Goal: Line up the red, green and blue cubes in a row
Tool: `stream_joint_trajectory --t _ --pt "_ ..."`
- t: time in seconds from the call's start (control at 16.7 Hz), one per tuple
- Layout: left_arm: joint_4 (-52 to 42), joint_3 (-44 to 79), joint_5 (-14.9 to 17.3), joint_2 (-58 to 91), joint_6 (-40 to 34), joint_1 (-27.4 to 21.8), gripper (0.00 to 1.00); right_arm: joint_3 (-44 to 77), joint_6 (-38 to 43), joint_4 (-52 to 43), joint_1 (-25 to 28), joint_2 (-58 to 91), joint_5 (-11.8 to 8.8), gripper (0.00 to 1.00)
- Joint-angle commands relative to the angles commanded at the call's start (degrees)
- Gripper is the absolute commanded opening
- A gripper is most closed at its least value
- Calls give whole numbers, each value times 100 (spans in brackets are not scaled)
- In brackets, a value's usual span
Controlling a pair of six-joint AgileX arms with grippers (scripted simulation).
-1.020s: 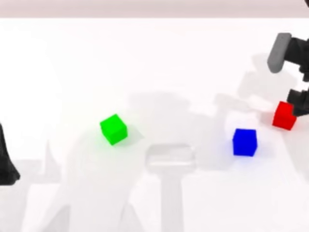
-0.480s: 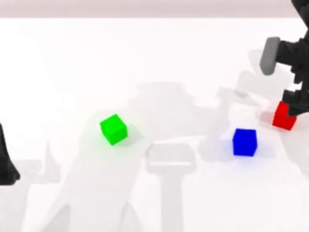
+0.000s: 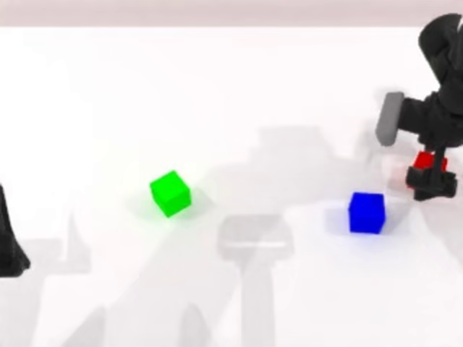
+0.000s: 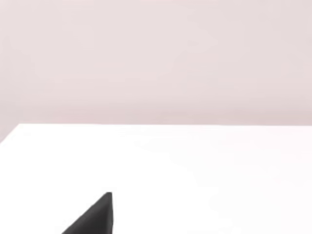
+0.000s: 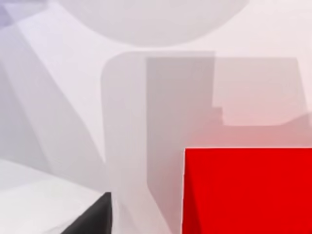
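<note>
The red cube (image 3: 432,160) sits at the table's right side, mostly covered by my right gripper (image 3: 428,178), which hangs directly over it. In the right wrist view the red cube (image 5: 248,190) fills the lower corner, and one black finger (image 5: 95,219) stands well apart from it, so the gripper is open. The blue cube (image 3: 366,212) rests a little to the left of the red one and nearer the front. The green cube (image 3: 171,193) lies alone left of centre, turned slightly. My left gripper (image 3: 9,249) is parked at the left edge, open, with only one finger (image 4: 95,217) showing.
The white table (image 3: 239,108) carries only soft shadows of the arms between the cubes. Its far edge meets a pale wall (image 3: 217,11) at the back.
My right gripper has swung leftward and forward, coming to stand over the red cube and hiding most of it. The three cubes and the left arm have not moved.
</note>
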Motion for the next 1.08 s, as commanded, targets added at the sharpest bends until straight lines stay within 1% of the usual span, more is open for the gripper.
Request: stream_joint_trajectory --t 0.12,0.36,1.08 --pt "0 0 0 0 0 0 100 -204 1 291 4 124 1 100" --pt "0 0 0 0 0 0 100 -248 -1 350 5 157 1 100" --pt "0 0 0 0 0 0 100 -248 -1 350 5 157 1 10"
